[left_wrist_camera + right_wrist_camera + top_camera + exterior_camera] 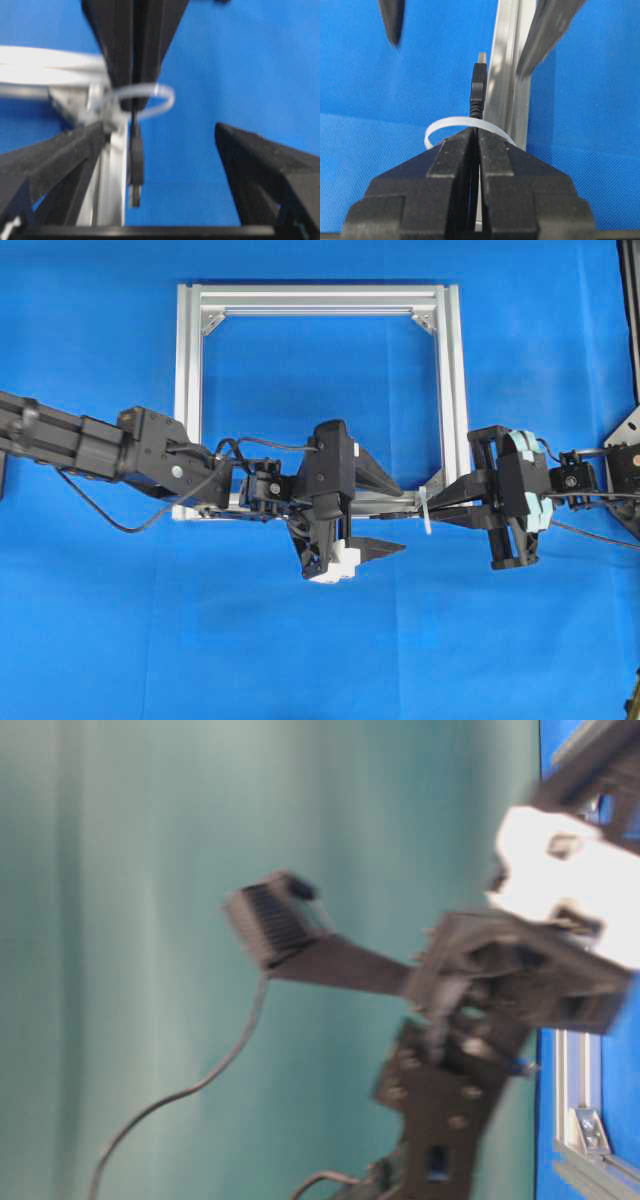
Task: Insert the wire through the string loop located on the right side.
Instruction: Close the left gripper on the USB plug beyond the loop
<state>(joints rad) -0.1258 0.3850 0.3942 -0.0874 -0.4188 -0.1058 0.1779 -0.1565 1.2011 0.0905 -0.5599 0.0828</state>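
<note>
Right wrist view: my right gripper (pixel 475 145) is clamped on the wire (pixel 478 90), jaws pressed together with the cable pinched between them. Plug end sticks out past the fingertips and through the string loop (pixel 445 127), silvery tip pointing away from the camera, just beside the aluminium frame (pixel 507 65) rail. Loop sits right at the fingertips, around the cable. Left wrist view agrees from the other side: plug (pixel 135 165) hangs out of the white loop (pixel 162 97) toward the camera, right gripper's closed fingers behind it. My left gripper (pixel 165 150) is spread wide, one finger (pixel 260 165) each side of the plug, touching nothing. Overhead view: both grippers meet at the frame's (pixel 190 390) lower right corner, the loop (pixel 425 510) showing white between them, all on the blue cloth (pixel 320 660). Table-level view is too blurred to use.
</note>
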